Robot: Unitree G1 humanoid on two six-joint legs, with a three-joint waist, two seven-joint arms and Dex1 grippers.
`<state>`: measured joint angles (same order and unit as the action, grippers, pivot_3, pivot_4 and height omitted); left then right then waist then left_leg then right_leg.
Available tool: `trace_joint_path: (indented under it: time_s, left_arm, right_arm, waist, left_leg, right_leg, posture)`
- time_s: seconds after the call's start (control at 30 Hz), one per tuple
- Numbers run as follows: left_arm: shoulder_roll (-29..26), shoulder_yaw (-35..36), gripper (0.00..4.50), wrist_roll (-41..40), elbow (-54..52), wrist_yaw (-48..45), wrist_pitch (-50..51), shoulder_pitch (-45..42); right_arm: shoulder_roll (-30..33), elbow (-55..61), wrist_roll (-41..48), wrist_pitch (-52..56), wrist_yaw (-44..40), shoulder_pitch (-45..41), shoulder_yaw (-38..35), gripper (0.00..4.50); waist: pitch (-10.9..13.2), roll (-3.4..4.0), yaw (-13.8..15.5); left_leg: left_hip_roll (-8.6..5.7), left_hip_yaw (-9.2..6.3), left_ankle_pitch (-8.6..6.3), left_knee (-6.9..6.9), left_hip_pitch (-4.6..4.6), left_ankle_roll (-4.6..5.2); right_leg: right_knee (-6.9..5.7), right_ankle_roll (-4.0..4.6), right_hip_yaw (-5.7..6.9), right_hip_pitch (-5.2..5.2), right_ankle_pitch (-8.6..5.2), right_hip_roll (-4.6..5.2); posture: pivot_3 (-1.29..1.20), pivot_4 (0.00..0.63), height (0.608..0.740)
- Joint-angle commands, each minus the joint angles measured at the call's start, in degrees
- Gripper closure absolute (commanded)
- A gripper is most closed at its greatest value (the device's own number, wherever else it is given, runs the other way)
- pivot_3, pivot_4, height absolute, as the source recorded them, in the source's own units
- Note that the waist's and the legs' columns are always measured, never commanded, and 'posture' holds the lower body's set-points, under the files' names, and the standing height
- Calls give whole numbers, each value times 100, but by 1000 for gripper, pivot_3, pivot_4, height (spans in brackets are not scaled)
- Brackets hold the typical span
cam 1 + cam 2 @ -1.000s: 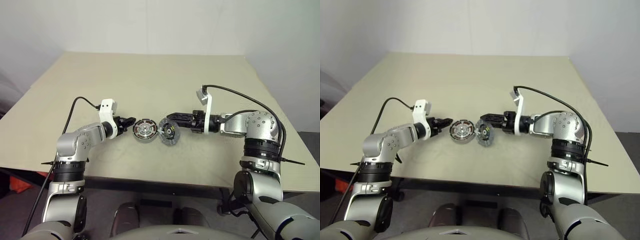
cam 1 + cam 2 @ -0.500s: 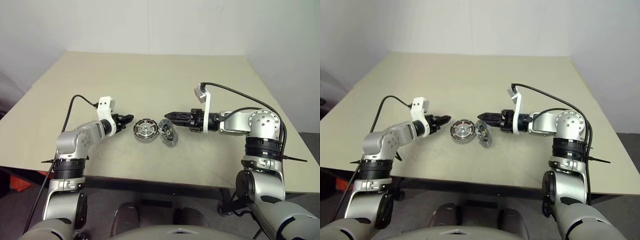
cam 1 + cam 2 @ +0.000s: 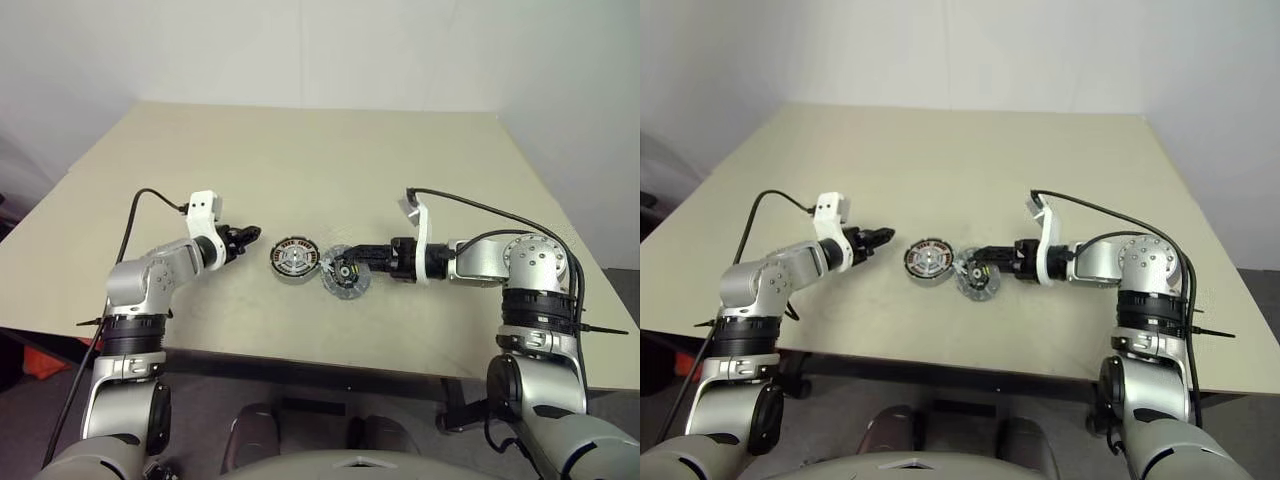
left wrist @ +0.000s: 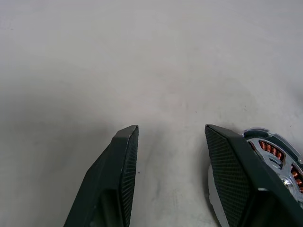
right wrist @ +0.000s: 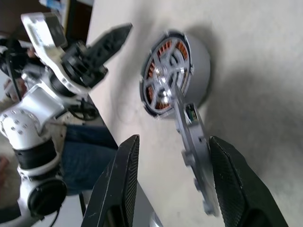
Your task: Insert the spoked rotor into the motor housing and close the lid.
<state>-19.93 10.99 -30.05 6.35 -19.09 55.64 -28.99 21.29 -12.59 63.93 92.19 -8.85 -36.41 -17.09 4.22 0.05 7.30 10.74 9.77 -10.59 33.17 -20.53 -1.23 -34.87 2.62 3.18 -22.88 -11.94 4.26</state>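
The motor housing (image 3: 294,259) lies flat mid-table, its copper windings showing around a silvery spoked rotor (image 5: 166,78) seated in its centre. The lid (image 3: 346,280), a smaller silvery disc with a dark middle, stands tilted with one edge against the housing's right side. My right gripper (image 3: 342,268) is open and low over the table, a finger on either side of the lid (image 5: 191,135) with gaps showing. My left gripper (image 3: 252,235) is open just left of the housing (image 4: 277,158), nothing between its fingers, hovering close to the tabletop.
The tan table (image 3: 300,150) stretches far behind the parts. Its front edge (image 3: 300,352) runs close below both arms. A black cable (image 3: 480,205) arcs off my right wrist.
My right gripper has sunk toward the table and now straddles the lid, which sits lower and slightly nearer the front edge. The left gripper has moved slightly left, away from the housing.
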Motion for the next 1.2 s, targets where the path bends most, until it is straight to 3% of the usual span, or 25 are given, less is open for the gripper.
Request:
trace_joint_path:
  time_s: [0.03, 0.23, 0.6, 1.2]
  left_arm:
    - [-92, 131, 2130, 33, -35, -23, -137, -171]
    - [-88, 127, 2130, 41, -2, -14, -185, -174]
    - [-97, 179, 2130, 46, 59, 42, -262, -173]
    - [-151, 304, 2130, 61, 105, 108, -339, -231]
  right_arm:
    - [196, 130, 50, 31, -165, -45, 48, 1885]
    - [359, 222, 128, 31, -375, 4, 226, 1885]
    - [874, 291, 1309, 31, -728, -155, 649, 1885]
    - [-99, 34, 1141, 31, 268, -289, 353, 1885]
  waist:
    - [0, 0, 9]
    - [0, 0, 16]
    - [0, 0, 31]
    - [0, -1, 34]
  left_leg:
    - [-1, 0, 0, 1, -2, 0]
    - [0, 0, 0, 1, -2, 0]
    - [0, 0, 0, 5, -7, 0]
    - [1, 0, 0, 12, -24, 0]
  right_leg:
    - [0, 0, 0, 0, 0, 0]
    - [0, -1, 1, 0, 0, 0]
    - [0, 4, 5, 0, 3, 1]
    - [-1, 28, 14, -8, 17, 1]
  posture:
    - [0, 0, 740]
    - [0, 0, 740]
    - [0, 0, 740]
    - [0, 0, 740]
